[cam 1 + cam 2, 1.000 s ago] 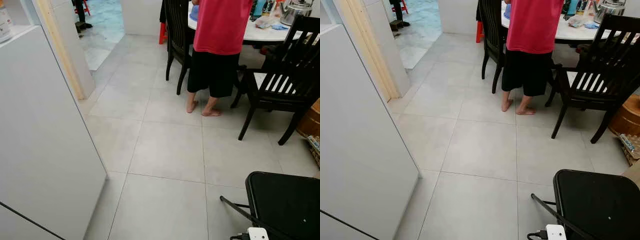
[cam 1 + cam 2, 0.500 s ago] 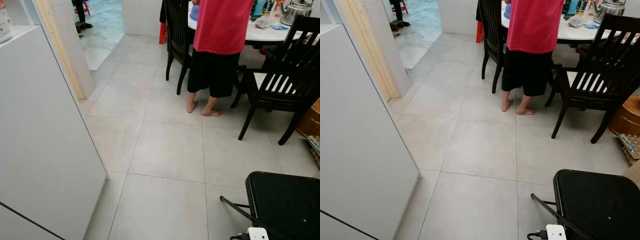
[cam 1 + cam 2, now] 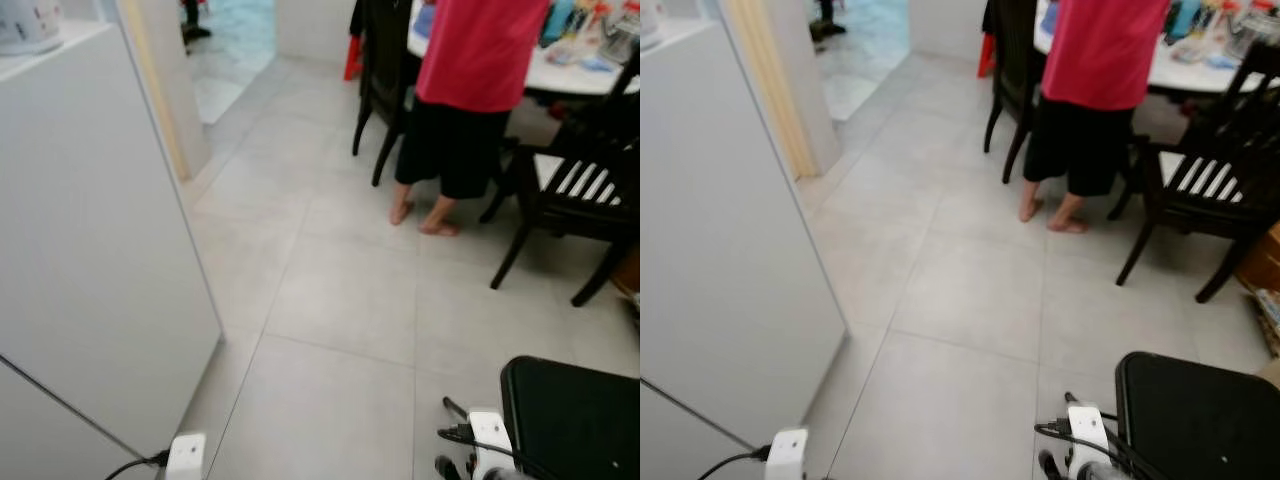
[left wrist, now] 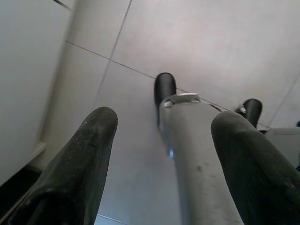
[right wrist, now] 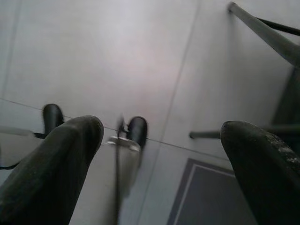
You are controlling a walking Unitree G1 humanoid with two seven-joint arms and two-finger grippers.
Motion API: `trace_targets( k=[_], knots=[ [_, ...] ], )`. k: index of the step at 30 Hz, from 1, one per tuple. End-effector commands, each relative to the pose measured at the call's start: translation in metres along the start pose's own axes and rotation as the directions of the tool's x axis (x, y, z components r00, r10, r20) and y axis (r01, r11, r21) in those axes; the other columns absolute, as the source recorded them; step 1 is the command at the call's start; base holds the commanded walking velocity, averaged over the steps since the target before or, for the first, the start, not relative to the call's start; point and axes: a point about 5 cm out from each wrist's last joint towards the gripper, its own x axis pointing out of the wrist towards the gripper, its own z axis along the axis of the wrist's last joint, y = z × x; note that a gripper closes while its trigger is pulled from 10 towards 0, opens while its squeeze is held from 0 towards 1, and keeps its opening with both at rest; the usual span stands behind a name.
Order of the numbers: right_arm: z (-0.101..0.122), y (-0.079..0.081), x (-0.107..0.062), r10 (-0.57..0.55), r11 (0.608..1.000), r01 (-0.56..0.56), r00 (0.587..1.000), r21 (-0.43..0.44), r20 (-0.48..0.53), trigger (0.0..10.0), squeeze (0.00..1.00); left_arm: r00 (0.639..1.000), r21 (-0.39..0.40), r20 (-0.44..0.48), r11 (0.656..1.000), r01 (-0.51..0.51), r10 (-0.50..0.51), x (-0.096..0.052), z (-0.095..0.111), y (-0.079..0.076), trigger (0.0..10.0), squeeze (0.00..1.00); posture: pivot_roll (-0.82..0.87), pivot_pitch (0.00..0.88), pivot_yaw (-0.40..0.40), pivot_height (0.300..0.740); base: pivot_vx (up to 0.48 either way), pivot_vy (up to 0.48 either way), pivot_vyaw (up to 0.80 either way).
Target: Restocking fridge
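Observation:
A tall white cabinet [image 3: 90, 250] stands close on my left, its doors shut, with a thin seam low across its front. A white container [image 3: 25, 20] rests on top of it. Both arms hang low, and their white wrist blocks peek in at the bottom of the eye views, left [image 3: 186, 455] and right [image 3: 487, 438]. In the left wrist view my left gripper [image 4: 164, 119] is open over the grey floor tiles, holding nothing. My right gripper [image 5: 161, 126] is open too, with nothing between its fingers. My own silver leg [image 4: 197, 159] and black feet appear beyond the fingers.
A barefoot person [image 3: 470, 90] in a red top stands ahead at a white table [image 3: 575, 75] among dark wooden chairs [image 3: 580, 190]. A black seat [image 3: 575, 420] sits at my near right. A doorway [image 3: 225, 60] opens at the far left. Grey tiled floor [image 3: 340, 300] lies between.
The whole picture has shifted and blurred, so the camera has moved. Both white wrist blocks now show at the bottom edge. The person stands in the same spot.

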Motion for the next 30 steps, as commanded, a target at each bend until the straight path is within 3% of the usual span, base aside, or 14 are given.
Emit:
trace_targets(
  k=[1, 12, 16, 21, 26, 30],
  knots=[
    [0.0073, -0.0016, -0.0007, 0.0, 1.0, 0.0, 1.0, -0.006, 0.009, 10.0, 0.0, 1.0, 0.011, -0.005, 1.0, 0.009, -0.009, 0.0005, 0.0036, -0.0078, 10.0, 0.0, -0.01, 0.0, -0.054, 0.74, 0.0, 0.0, 0.0],
    [0.0112, 0.0008, -0.0003, 0.011, 1.0, -0.012, 1.0, 0.024, 0.028, 10.0, 0.0, 1.0, 0.026, -0.012, 0.999, -0.027, 0.027, 0.0003, 0.007, -0.0049, 10.0, 0.0, 0.0, 0.0, -0.049, 0.74, 0.0, 0.0, 0.0],
    [0.0138, 0.0006, -0.0007, 0.019, 0.998, -0.018, 1.0, -0.054, 0.019, 10.0, 0.0, 0.999, 0.029, -0.015, 0.999, -0.029, 0.03, 0.0003, 0.0079, -0.0045, 10.0, 0.0, 0.0, 0.0, -0.048, 0.74, 0.0, 0.0, 0.0],
    [0.0145, -0.0008, -0.0007, -0.002, 1.0, 0.003, 1.0, -0.031, 0.03, 10.0, 0.0, 1.0, 0.011, -0.009, 1.0, -0.026, 0.026, 0.0003, 0.0083, -0.0053, 10.0, 0.0, -0.01, 0.0, -0.051, 0.74, 0.0, 0.0, 0.76],
    [0.0161, -0.0024, -0.0012, -0.012, 0.996, 0.013, 1.0, -0.087, 0.018, 10.0, 0.0, 1.0, 0.0, -0.014, 1.0, -0.02, 0.02, 0.0003, 0.0084, -0.0062, 10.0, 0.0, -0.01, 0.0, -0.055, 0.74, 0.0, 0.0, 0.8],
    [0.0159, -0.0022, -0.0012, -0.008, 0.997, 0.009, 1.0, -0.074, 0.018, 10.0, 0.0, 1.0, -0.019, -0.019, 1.0, 0.0, 0.0, 0.0004, 0.0078, -0.0077, 10.0, 0.0, -0.01, 0.0, -0.056, 0.74, 0.0, 0.0, 0.67]
  ],
)
